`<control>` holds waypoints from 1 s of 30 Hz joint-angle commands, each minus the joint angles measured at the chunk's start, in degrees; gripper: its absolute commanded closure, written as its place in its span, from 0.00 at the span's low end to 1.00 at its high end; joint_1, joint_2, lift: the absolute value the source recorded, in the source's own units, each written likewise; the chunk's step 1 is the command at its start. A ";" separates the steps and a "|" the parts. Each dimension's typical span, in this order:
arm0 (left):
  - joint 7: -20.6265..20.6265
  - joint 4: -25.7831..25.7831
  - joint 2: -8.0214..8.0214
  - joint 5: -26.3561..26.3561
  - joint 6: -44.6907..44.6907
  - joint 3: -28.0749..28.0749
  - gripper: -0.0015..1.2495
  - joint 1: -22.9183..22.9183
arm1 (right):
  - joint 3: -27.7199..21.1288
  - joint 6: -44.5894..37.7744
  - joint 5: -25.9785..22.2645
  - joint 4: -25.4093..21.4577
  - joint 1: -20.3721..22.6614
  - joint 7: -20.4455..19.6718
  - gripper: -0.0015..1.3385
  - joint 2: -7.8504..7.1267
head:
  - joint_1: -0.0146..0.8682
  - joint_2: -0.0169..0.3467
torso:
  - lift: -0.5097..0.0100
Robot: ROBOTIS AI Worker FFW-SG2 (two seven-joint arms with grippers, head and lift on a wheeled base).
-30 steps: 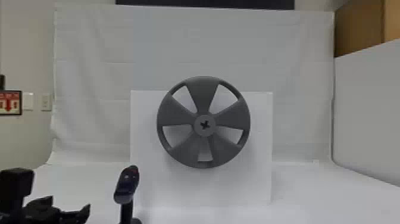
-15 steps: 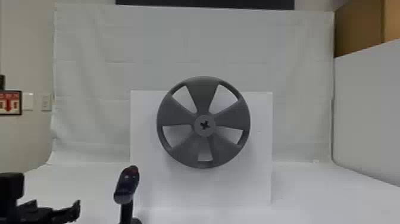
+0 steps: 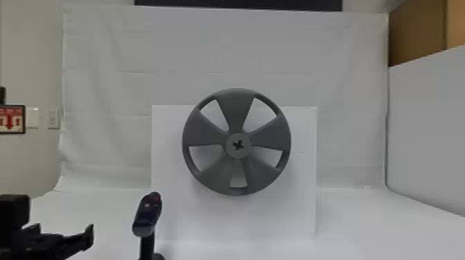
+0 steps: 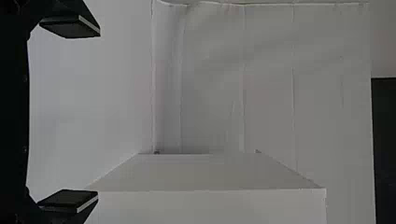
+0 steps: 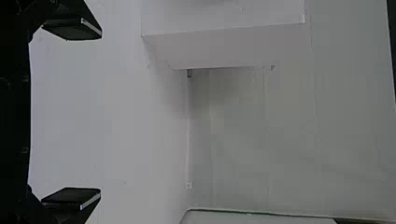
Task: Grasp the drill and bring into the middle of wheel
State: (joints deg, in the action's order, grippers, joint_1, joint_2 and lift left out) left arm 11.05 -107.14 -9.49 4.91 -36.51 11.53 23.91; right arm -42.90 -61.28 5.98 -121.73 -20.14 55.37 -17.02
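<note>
The left gripper [image 3: 64, 234] is at the lower left, open, to the left of the drill and apart from it. Dark blue and black, the drill [image 3: 147, 214] stands upright near the bottom edge, its lower part cut off. The grey five-spoked wheel [image 3: 207, 176] faces forward on the front of a white box, its hub [image 3: 238, 146] marked by a dark cross-shaped recess. In the left wrist view, the left gripper [image 4: 99, 114] has nothing between its widely parted fingers. Likewise, the right gripper [image 5: 101, 114] holds nothing and is open in the right wrist view.
The white box [image 3: 304, 207] stands behind and to the right of the drill on a white table [image 3: 363, 228]. White cloth [image 3: 103, 96] hangs behind it, and a pale partition [image 3: 429, 131] borders the right side.
My left gripper has shifted left in the head view, then slightly up, farther from the drill than a second ago. The drill and wheel have stayed in place.
</note>
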 commanded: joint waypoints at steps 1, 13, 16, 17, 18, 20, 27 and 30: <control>-0.06 -1.75 -0.09 -0.69 -2.69 -0.11 0.05 0.26 | -0.08 0.19 -0.35 -0.09 0.10 0.00 0.09 0.06 | 0.02 0.05 | 0.20; 0.03 -4.04 -0.09 -0.60 -5.42 -0.28 0.05 0.70 | -0.43 0.28 -0.79 -0.18 0.10 0.00 0.09 -0.03 | 0.02 0.05 | 0.20; 0.03 -4.04 -0.09 -0.51 -5.68 -0.20 0.06 0.70 | -0.52 0.28 -0.88 -0.26 0.02 0.00 0.08 -0.03 | 0.02 0.05 | 0.20; 0.03 -4.04 -0.09 -0.42 -5.86 -0.20 0.05 0.70 | -0.52 0.28 -0.88 -0.26 0.02 0.00 0.09 -0.03 | 0.02 0.05 | 0.20; 0.03 -4.04 -0.09 -0.42 -6.03 -0.20 0.05 0.70 | -0.52 0.28 -0.88 -0.35 -0.07 0.00 0.09 -0.03 | 0.02 0.05 | 0.20; 0.03 -4.04 -0.09 -0.42 -6.30 -0.28 0.05 0.70 | -0.52 0.28 -0.97 -0.35 -0.07 0.00 0.08 -0.12 | 0.02 0.05 | 0.20; 0.38 -4.04 -0.09 0.02 -6.38 -0.37 0.06 0.70 | -0.87 0.28 -1.32 -0.70 -0.16 0.00 0.09 -0.47 | 0.02 0.05 | 0.20; 0.47 -4.04 -0.09 0.10 -6.65 -0.37 0.05 0.70 | -0.87 0.19 -1.49 -0.79 -0.34 0.00 0.09 -0.73 | 0.02 0.05 | 0.20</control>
State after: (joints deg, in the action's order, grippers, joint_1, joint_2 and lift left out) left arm 11.45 -111.18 -9.58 4.79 -42.88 11.17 24.61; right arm -43.71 -60.99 4.70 -122.38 -20.31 55.37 -17.42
